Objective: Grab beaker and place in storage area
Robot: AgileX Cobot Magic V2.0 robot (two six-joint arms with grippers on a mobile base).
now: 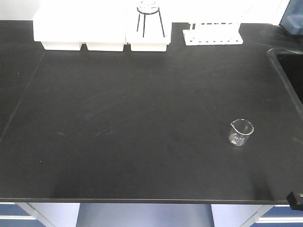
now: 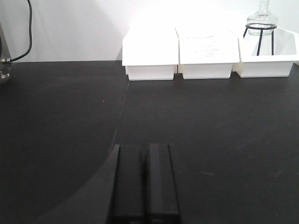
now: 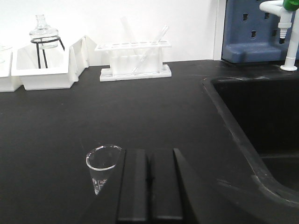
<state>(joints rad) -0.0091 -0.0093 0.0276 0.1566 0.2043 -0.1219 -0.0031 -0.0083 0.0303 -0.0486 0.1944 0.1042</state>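
While our right gripper (image 3: 149, 186) is held well above the black benchtop (image 3: 140, 107), its two fingers are pressed together with nothing between them. The beaker (image 3: 102, 164) stands upright well ahead of them and to the left. The left finger hides part of its rim, but glass and finger do not touch. In the front view the beaker (image 1: 241, 133) sits alone on the right half of the bench, toward the front edge, with the sink (image 1: 289, 71) farther back on its right. Our left gripper (image 2: 144, 186) is likewise closed and empty, over bare bench. Along the rear edge we see a row of white trays (image 2: 150, 58). One of them holds a glass flask (image 3: 43, 32) on black wire legs, and right of it stands a white tube rack (image 3: 134, 65).
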